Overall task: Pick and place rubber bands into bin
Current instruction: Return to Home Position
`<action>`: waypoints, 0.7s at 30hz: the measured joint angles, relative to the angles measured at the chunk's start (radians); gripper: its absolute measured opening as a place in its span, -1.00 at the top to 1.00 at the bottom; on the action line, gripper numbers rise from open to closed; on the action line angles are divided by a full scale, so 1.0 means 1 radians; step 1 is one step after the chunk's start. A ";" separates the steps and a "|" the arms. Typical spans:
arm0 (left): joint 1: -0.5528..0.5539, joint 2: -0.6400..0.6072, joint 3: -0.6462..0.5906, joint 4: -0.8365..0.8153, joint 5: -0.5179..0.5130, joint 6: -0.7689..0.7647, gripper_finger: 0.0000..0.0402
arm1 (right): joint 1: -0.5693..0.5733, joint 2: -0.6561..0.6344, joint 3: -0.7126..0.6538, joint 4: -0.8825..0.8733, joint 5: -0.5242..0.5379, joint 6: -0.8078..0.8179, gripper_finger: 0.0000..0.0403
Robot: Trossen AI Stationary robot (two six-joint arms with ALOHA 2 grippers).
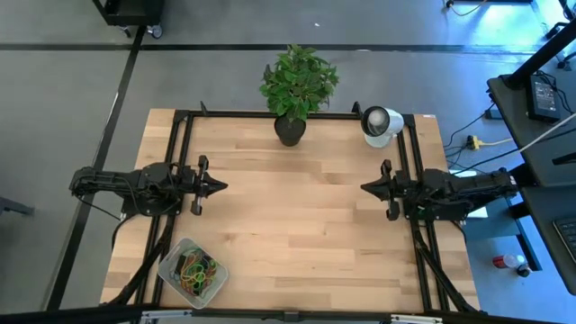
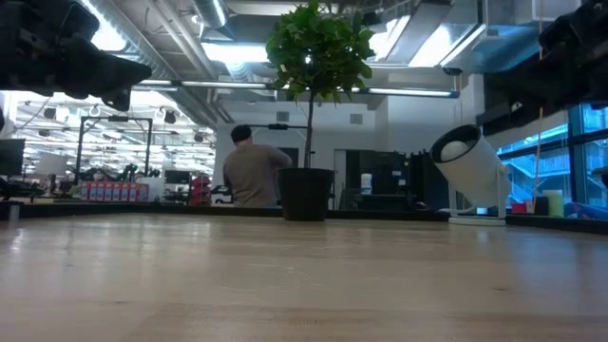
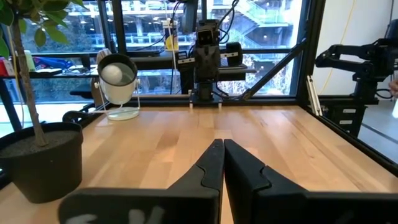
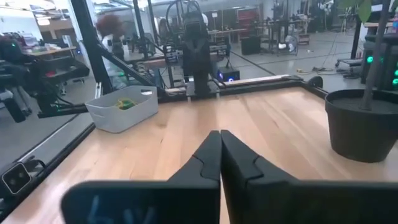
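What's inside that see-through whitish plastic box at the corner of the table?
A tangled pile of thin rubber bands, green, orange, yellow and dark, lies in the shallow translucent whitish bin. The pile hides the bin's floor and any bands underneath.

Bright, even light covers the table (image 1: 306,234) with faint shadows, while ceiling lights (image 2: 233,49) glare at the low view's upper centre, leaving the plant (image 2: 318,47) backlit and dark.

Bin (image 1: 167,268) w/ rubber bands (image 1: 198,268) at table's (image 1: 297,229) near-left corner, L arm (image 1: 135,187), R arm (image 1: 450,191) at opposite sides
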 joint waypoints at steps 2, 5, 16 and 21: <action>0.000 0.000 0.000 0.000 0.000 0.000 0.96 | 0.000 0.003 0.000 0.001 0.001 0.008 0.96; 0.000 0.000 0.000 0.000 0.000 0.000 0.96 | 0.000 0.003 0.000 0.002 0.002 0.003 0.91; 0.000 0.000 0.000 0.000 0.000 0.000 0.96 | 0.000 0.003 0.000 0.002 0.002 0.004 0.88; 0.000 0.000 0.000 0.000 0.000 0.000 0.97 | 0.000 0.003 0.000 0.002 0.002 0.004 0.90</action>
